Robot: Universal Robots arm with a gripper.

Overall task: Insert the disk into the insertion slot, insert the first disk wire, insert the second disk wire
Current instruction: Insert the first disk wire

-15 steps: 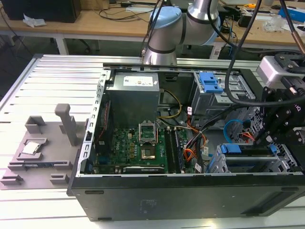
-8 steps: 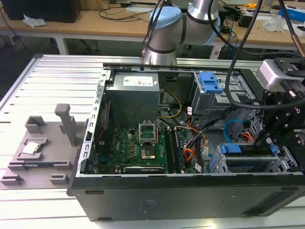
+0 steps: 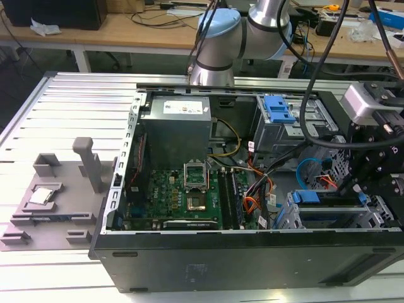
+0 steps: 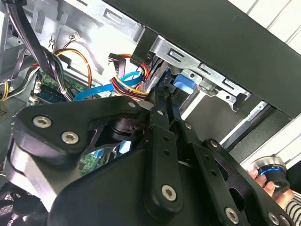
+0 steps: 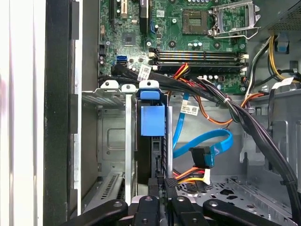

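Blue-framed disk (image 5: 153, 120) stood on edge inside slot (image 5: 110, 94), tab up, seemingly seated. Jaws of gripper (image 5: 162, 186) pressed together at disk's end, likely slim to fit between slot wall and cables (image 5: 211, 140). Whether they pinched connector (image 5: 170, 181): could not tell.

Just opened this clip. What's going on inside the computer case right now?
A robot arm is working inside an open black computer tower case. The dark hard drive in its bright blue plastic carrier already sits on edge in the grey sheet-metal drive cage. The gripper is right at the drive's end. The flat blue data cable lies beside it, its black plug apart from the drive. Whether the red, orange and yellow power wires are connected I cannot tell.
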